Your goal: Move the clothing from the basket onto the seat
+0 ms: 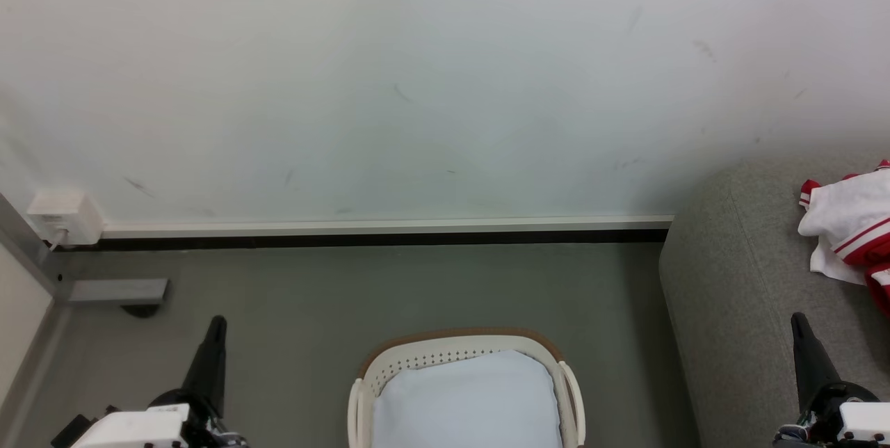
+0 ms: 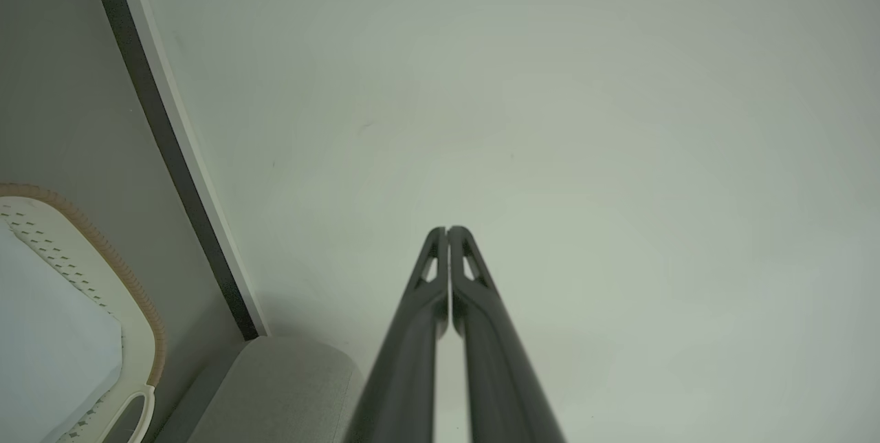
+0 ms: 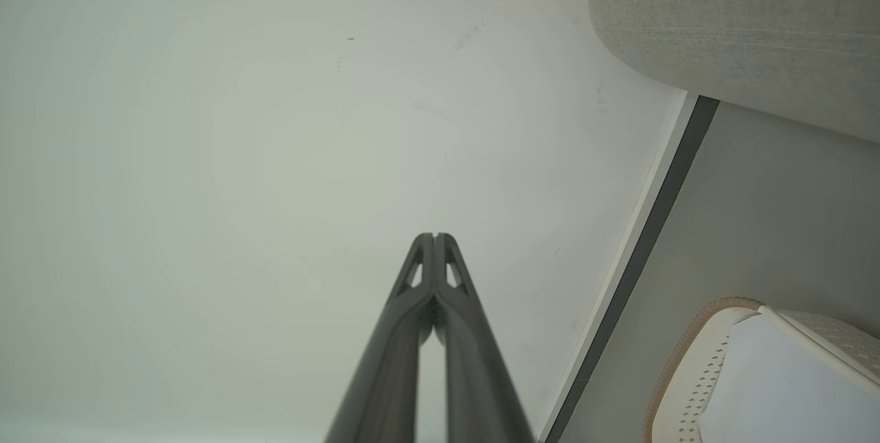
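The red-and-white clothing [image 1: 852,229] lies bunched on the grey seat [image 1: 737,295] at the right edge of the head view. On the floor at bottom centre stands the cream basket [image 1: 459,354] with its brown rim; inside it only a pale white-blue cloth [image 1: 466,399] shows. My left gripper [image 1: 217,323] is shut and empty, left of the basket, pointing at the wall. My right gripper [image 1: 798,319] is shut and empty over the seat's front part, below the clothing. In the wrist views the left gripper [image 2: 447,230] and the right gripper [image 3: 434,236] have their tips pressed together.
A pale wall [image 1: 417,86] with a white and black skirting [image 1: 382,232] runs behind the basket. A white wall box [image 1: 66,215] and a grey bracket [image 1: 118,290] sit at the far left. Grey floor [image 1: 417,288] lies between basket and wall.
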Tool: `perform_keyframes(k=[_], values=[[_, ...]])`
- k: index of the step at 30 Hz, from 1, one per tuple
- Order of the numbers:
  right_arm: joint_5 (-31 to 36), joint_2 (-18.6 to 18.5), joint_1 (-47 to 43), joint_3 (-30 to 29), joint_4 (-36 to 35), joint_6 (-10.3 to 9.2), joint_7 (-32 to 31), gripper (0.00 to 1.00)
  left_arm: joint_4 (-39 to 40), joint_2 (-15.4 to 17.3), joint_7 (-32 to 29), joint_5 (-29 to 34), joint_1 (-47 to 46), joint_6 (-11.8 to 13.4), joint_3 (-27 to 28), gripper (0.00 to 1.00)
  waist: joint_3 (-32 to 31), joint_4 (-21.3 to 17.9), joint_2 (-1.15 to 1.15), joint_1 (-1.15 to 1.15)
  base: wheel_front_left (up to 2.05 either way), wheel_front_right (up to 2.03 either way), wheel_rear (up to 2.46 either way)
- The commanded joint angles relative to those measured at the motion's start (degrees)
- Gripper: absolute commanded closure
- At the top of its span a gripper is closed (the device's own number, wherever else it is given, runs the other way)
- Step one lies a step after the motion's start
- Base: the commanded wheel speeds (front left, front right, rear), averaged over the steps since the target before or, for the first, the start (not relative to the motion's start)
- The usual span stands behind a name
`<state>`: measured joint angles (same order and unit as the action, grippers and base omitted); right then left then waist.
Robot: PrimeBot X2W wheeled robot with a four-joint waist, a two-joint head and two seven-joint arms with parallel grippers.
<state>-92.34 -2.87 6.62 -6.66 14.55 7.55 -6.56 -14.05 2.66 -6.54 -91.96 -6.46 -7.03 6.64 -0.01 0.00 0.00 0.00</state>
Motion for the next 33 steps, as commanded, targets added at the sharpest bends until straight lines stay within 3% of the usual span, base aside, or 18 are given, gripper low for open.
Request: perform_keyframes(k=[1,33], values=[[0.01,0.01,0.26,-0.19,-0.27,-0.12,-0.25,1.0,0.22,0.4,-0.31,-0.67,-0.38,-0.12,0.06,1.0,0.0,0.0,0.0,0.0,0.0,0.0,0.0],[0.01,0.01,0.25,-0.2,-0.26,-0.12,-0.26,1.0,0.22,0.4,-0.31,-0.66,-0.37,-0.12,0.05,1.0,0.0,0.0,0.0,0.0,0.0,0.0,0.0]])
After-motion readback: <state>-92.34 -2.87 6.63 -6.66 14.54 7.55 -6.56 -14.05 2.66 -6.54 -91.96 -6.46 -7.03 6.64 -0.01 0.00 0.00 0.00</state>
